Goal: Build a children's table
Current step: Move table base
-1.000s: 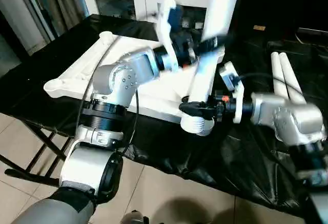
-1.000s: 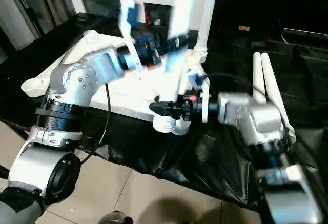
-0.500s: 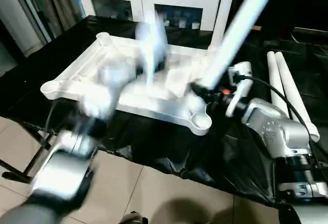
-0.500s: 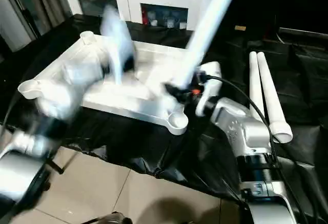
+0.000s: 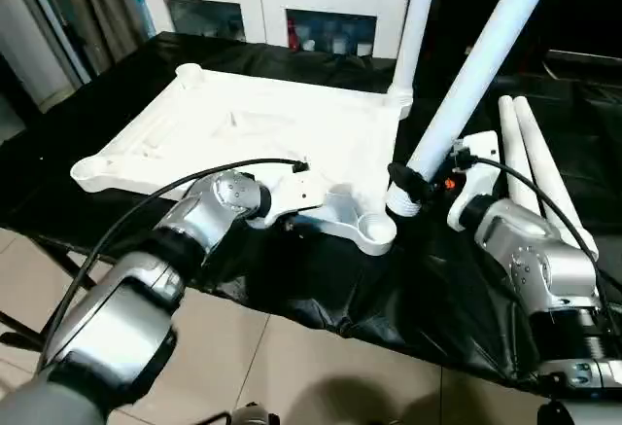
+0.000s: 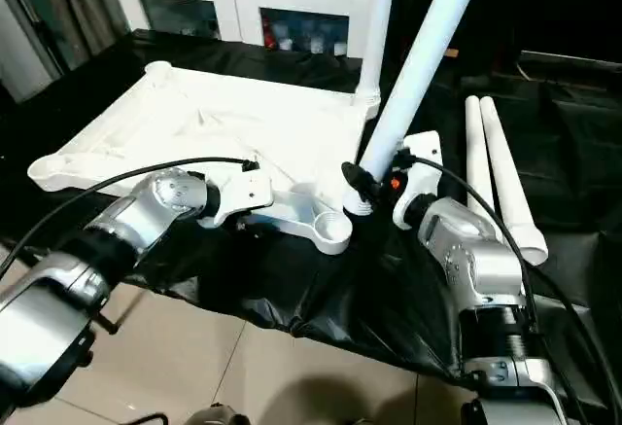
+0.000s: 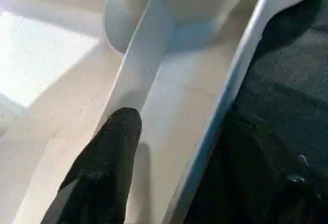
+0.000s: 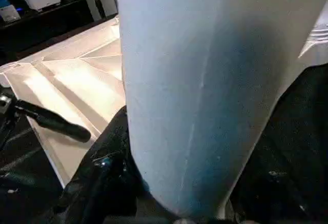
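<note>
The white tabletop (image 5: 243, 123) lies underside up on the black-covered table. One leg (image 5: 416, 17) stands upright in its far right corner socket. My right gripper (image 5: 406, 187) is shut on a second leg (image 5: 476, 65) near its lower end. That leg leans up to the right, and its foot hangs just right of the front right corner socket (image 5: 375, 231). My left gripper (image 5: 292, 219) is open at the tabletop's front edge. In the left wrist view one finger (image 7: 110, 157) lies inside the ribbed underside, and the rim (image 7: 225, 96) runs between the jaws.
Two more white legs (image 5: 535, 153) lie side by side on the black cover (image 5: 466, 289) to the right. A white cabinet with glass doors (image 5: 282, 7) stands behind the table. The tiled floor (image 5: 292, 376) lies below the table's front edge.
My left arm has let go of the leg and swung down to the tabletop's front edge. My right gripper has tilted the leg to the right and moved its foot off the front right socket.
</note>
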